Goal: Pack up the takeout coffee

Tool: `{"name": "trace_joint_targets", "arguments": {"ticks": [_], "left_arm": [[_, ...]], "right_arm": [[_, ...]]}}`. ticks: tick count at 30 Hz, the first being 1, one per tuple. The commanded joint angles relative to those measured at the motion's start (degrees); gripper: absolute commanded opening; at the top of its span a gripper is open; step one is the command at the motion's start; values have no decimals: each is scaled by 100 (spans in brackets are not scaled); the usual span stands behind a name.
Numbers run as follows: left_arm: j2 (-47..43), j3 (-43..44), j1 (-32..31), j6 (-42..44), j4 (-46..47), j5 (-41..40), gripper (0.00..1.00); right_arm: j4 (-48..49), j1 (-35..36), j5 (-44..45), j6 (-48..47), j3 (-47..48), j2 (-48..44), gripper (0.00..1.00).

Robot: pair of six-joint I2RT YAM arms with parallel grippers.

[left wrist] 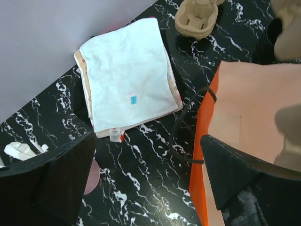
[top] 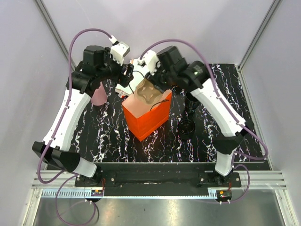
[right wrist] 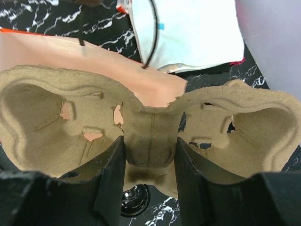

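Note:
The takeout coffee, a small black cup (top: 186, 127), stands on the table to the right of the orange paper bag (top: 146, 115). A taller black cup (top: 192, 101) stands behind it. My right gripper (right wrist: 150, 174) is shut on the middle ridge of the brown two-hollow cardboard tray (right wrist: 56, 122). It holds the tray over the bag's open mouth (top: 150, 92). A glossy black round top (right wrist: 136, 200) shows under the tray. My left gripper (left wrist: 148, 174) is open at the bag's left rim (left wrist: 202, 155), with one finger (left wrist: 249, 179) over the opening and nothing held.
A folded white towel (left wrist: 127, 77) lies behind the bag on the left. Another cardboard tray (left wrist: 196, 16) sits to the right of it. The pink cup (top: 99, 95) stands left of the bag under the left arm. The bag's black handle (left wrist: 186, 127) hangs outside its wall.

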Motion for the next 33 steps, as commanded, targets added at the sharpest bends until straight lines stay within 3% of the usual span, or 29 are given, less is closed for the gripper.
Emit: {"name": "trace_joint_targets", "arguments": {"ticks": [1,9,17,28,33], "left_arm": [[65,92,221,-328,701,669,99],[153,-92,300,-469,921,1179,99],[83,-400,301,-610,1193,1382,99],[-5,-646,292,-909,1386,1409,71],[-58,-611,300,-1286,1448,1092,56]], "right_arm": [[233,336,884,139,-100,158,41],[505,925,1624,183,-522,378,41],[663,996,2002,174,-355,694,41],[830,1136,2301,77,-223,791,40],[848,1514,2423,121,-794,712,41]]}}
